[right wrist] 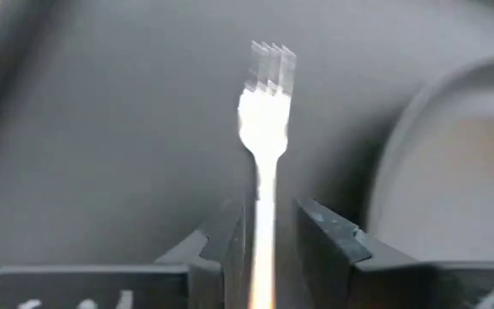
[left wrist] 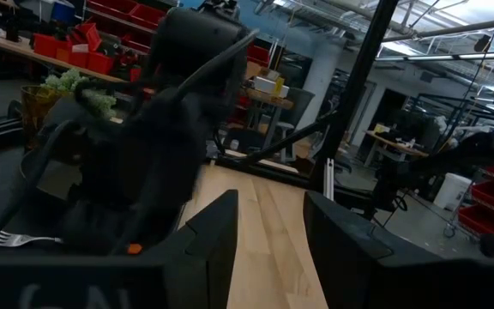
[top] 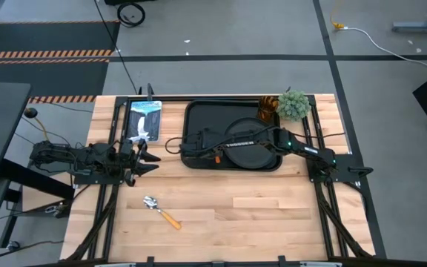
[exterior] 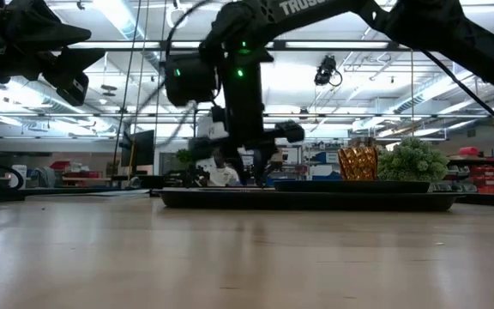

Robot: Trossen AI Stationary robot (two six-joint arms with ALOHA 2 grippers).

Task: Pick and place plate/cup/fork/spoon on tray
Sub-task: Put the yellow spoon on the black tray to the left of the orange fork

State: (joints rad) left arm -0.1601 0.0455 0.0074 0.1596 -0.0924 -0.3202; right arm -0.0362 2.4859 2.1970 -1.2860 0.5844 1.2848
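The black tray (top: 199, 111) lies at the table's far middle. The round black plate (top: 252, 154) lies in it near its near rim, and the amber cup (top: 267, 107) stands in its far right corner. My right gripper (top: 199, 150) points down over the tray's left part, open, with its fingers on either side of the fork's handle (right wrist: 264, 232). The fork's tines (right wrist: 268, 73) point away over the tray floor, beside the plate (right wrist: 453, 172). The spoon (top: 160, 210) lies on the bare table near the front. My left gripper (top: 143, 157) is open and empty, left of the tray. My right gripper is letting go of the fork from above, its fingers across the handle (right wrist: 262, 249). A dark gap shows between the handle and one finger (right wrist: 324, 236). Whether the other finger (right wrist: 225, 240) touches the handle I cannot tell. The fork lies low over the tray floor (left wrist: 11, 239).
A green potted plant (top: 293, 104) stands at the tray's far right corner, next to the cup. A flat blue and white package (top: 144, 120) lies left of the tray, beyond my left gripper. Bare wood stretches across the table's near half around the spoon.
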